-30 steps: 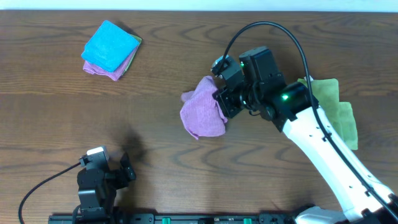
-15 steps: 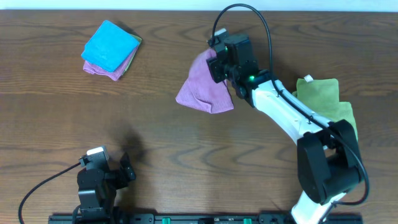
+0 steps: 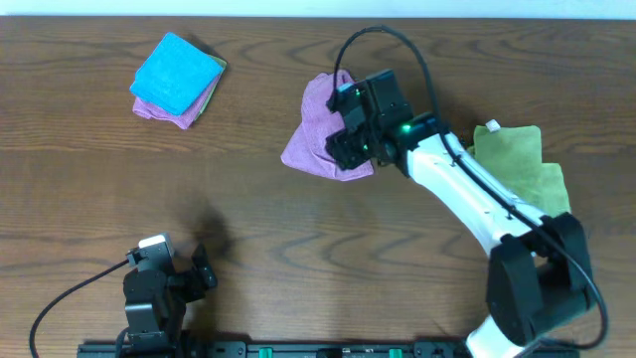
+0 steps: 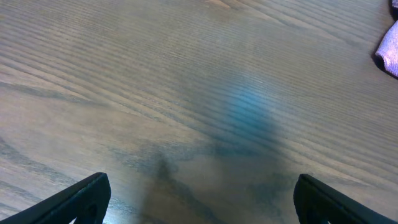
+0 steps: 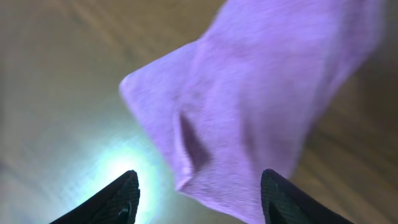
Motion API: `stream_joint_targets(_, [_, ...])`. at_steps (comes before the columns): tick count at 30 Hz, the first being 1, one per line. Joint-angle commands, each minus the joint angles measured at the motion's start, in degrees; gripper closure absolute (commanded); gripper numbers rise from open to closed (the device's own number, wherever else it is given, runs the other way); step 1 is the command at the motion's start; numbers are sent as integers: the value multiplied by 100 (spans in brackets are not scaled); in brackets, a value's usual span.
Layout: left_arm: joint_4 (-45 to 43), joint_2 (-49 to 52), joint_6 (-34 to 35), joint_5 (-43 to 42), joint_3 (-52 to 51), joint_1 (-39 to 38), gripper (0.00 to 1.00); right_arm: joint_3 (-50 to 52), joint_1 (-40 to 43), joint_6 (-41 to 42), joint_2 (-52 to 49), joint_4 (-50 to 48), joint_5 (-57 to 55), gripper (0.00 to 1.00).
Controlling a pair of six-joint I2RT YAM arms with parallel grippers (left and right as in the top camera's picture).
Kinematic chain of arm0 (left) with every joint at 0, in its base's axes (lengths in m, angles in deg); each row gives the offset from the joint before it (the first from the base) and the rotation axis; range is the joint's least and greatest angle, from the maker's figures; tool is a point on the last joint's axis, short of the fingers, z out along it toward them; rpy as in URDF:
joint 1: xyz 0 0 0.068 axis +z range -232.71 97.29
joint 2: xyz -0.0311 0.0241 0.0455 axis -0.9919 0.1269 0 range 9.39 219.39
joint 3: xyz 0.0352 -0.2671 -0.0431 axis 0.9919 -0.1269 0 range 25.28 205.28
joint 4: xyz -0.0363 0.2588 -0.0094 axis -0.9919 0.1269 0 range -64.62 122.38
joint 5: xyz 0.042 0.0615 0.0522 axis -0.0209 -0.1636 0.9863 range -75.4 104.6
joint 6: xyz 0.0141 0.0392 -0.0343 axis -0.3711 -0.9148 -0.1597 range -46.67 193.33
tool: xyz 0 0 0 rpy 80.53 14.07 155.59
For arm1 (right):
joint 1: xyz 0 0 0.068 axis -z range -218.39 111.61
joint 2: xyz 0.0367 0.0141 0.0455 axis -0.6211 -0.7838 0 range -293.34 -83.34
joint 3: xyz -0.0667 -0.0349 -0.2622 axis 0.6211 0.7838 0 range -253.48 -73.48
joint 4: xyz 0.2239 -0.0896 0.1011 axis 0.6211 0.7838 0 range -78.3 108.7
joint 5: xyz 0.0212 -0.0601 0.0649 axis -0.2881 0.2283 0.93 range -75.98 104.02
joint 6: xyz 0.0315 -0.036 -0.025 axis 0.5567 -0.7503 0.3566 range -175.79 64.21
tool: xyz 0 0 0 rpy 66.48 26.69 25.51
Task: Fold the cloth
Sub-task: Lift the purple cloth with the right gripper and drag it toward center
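Right jaws first: on the wrist view the two black fingertips [image 5: 121, 199] stand well apart, so they are open, and I see nothing pinched between them. Just beyond them lies the lilac-purple terry cloth [image 5: 249, 93], rumpled, with a blunt corner poking out and a dark crease running down near its middle. The view is blurred, so I cannot tell whether the tips touch the fabric.

Switching to overhead, the right jaws sit over the right-hand part of the cloth [image 3: 310, 139]. It is a crumpled heap on the dark wooden bench [image 3: 298, 229], toward the far side, with one corner pointing at the far edge. The white right arm [image 3: 467, 194] reaches in from the near right. Just beside it lies a lime-green cloth [image 3: 537, 169] with a small white tag [image 3: 490, 126], apart from the lilac one.

Left jaws: wide open, with the black fingertips [image 4: 87, 196] at either side of the wrist view, and only bare bench between them. A corner of the cloth [image 4: 388, 50] shows at that view's edge. The left arm [image 3: 154, 293] sits at the near edge, well apart from the cloth.

At the far left, a bright blue folded cloth [image 3: 177, 72] rests on a pinkish-purple cloth [image 3: 159, 109].
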Motion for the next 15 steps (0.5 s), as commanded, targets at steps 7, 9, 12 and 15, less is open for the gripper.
stream_joint_targets(7, [57,-39,-81,50,-114,31,5,-39,-136,-400,-675,61,684,37])
stream_joint_targets(9, [57,-39,-81,50,-114,31,5,-39,-136,-400,-769,76,682,38])
stream_joint_targets(12, [57,-39,-81,50,-114,31,5,-39,-136,-398,-920,83,682,39])
stream_joint_targets(15, [57,-39,-81,50,-114,31,5,-39,-136,-402,-1095,33,675,42])
